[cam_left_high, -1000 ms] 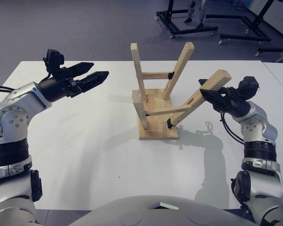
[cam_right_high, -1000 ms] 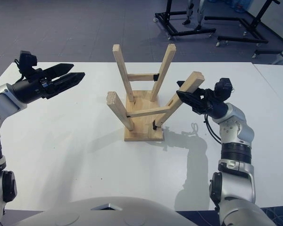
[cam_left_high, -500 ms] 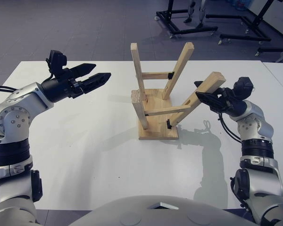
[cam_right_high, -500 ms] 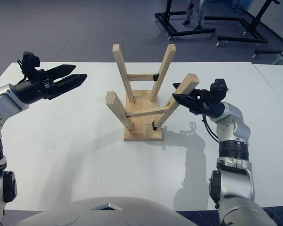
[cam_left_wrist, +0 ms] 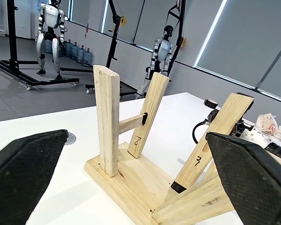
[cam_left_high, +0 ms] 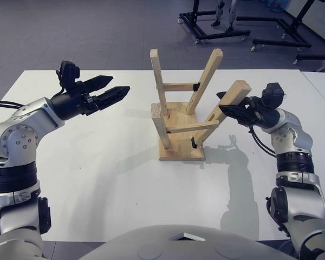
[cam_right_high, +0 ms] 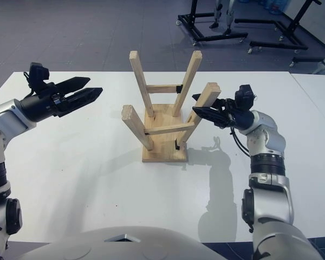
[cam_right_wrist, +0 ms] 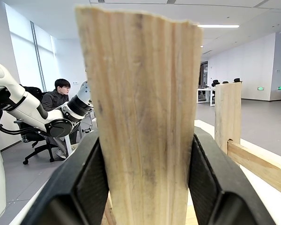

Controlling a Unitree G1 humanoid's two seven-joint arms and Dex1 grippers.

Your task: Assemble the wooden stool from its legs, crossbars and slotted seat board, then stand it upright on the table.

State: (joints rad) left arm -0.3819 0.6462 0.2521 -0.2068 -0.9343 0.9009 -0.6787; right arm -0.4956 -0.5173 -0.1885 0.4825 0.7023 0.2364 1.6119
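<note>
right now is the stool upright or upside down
Upside down: the seat board lies flat on the table and the legs point up; the right gripper is shut on one tilted leg.

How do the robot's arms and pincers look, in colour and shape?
Both arms are silver-grey rounded shells with black joint rings. The left pincer and right pincer are black, with two long tapered fingers. Black cables run along each arm.

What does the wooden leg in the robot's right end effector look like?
The leg is a pale, flat-sided wooden bar with a square-cut top. It leans toward the robot's right, its foot on the seat board beside a small black piece. A crossbar meets it low down. The right end effector is shut on it near the top.
</note>
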